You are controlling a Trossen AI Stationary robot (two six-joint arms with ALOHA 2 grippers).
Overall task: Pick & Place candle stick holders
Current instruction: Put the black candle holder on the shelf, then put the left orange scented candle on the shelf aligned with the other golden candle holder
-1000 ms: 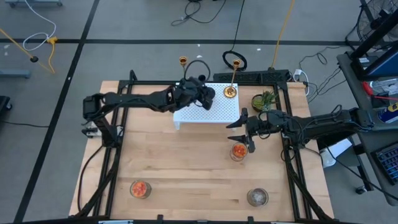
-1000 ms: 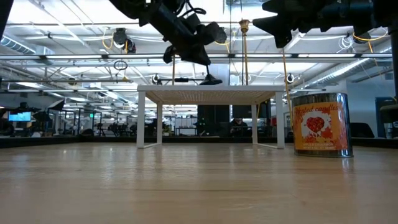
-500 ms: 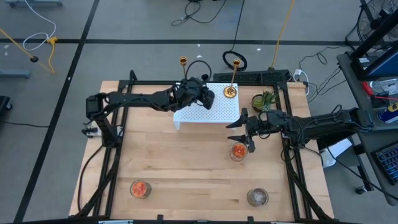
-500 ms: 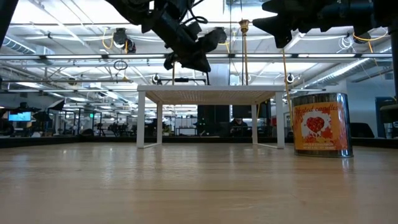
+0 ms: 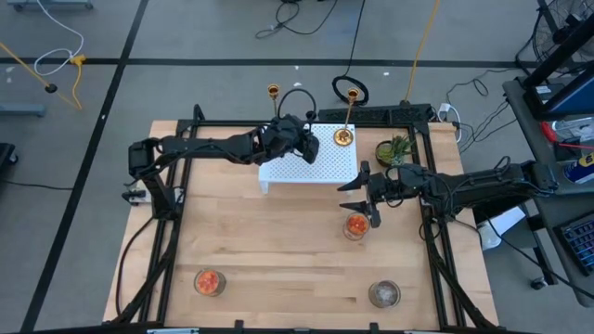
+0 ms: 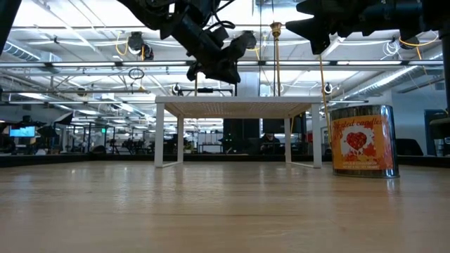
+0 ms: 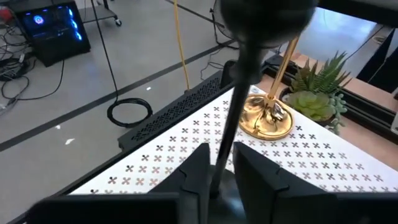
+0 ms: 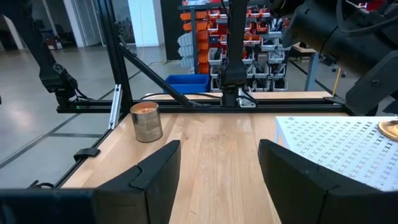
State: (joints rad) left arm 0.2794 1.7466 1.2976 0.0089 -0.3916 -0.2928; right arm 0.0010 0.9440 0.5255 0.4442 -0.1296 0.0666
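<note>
While I look straight down from the high view, my left gripper sits over the far left part of the white rack. One gold stick stands on the rack's far right corner, and a second gold top shows just beyond the rack's far left. My right gripper hangs high above the table, between the rack and an orange cup. Another orange cup sits near the table's front left, and the clear cup near the front right. A plant stands right of the rack.

From the low view, the left gripper is above the rack, well clear of its top. The orange cup stands on the table to the right.

Through the left wrist view, the fingers are opening around the thin stem of the black holder, which stands on the rack; the gold stick's base rests beyond.

Through the right wrist view, the fingers stand wide apart with nothing between them; a cup sits far across the table.
</note>
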